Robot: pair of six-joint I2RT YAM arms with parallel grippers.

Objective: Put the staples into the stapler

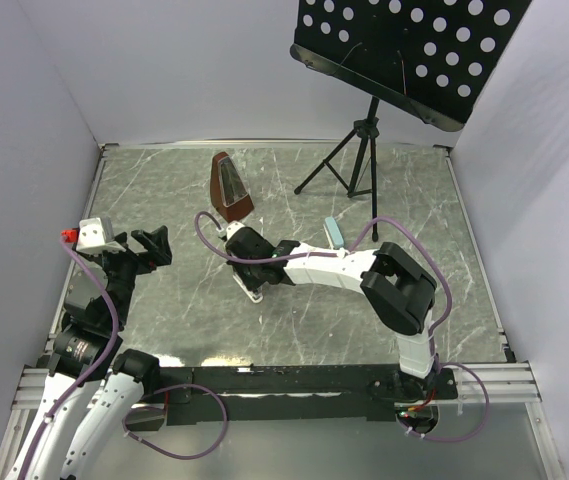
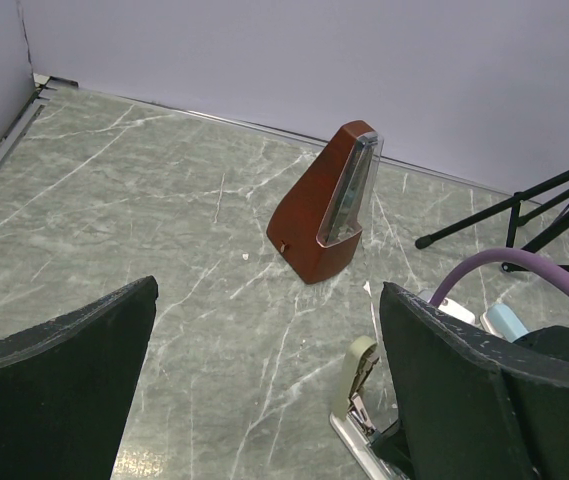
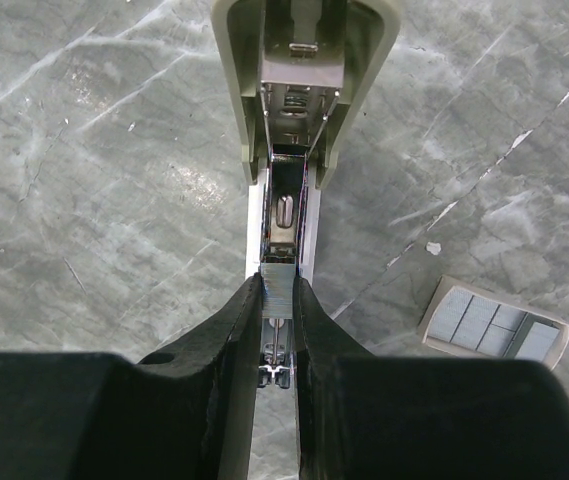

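The stapler (image 3: 304, 90) lies flipped open on the table, its pale grey-green lid folded away and its metal channel (image 3: 286, 215) bare. My right gripper (image 3: 278, 295) is shut on a short silvery strip of staples (image 3: 278, 288) and holds it right over the channel's near end. The cream-tan staple box (image 3: 494, 322) lies open to the right of the stapler. In the top view the right gripper (image 1: 249, 262) is over the stapler (image 1: 254, 291) at the table's middle. My left gripper (image 1: 154, 245) is open and empty, raised at the left; its view shows the stapler (image 2: 364, 400) beside its right finger.
A brown metronome (image 1: 230, 187) stands behind the stapler and also shows in the left wrist view (image 2: 329, 205). A black music stand (image 1: 364, 150) stands at the back right. A small grey-blue piece (image 1: 335, 232) lies beside the right arm.
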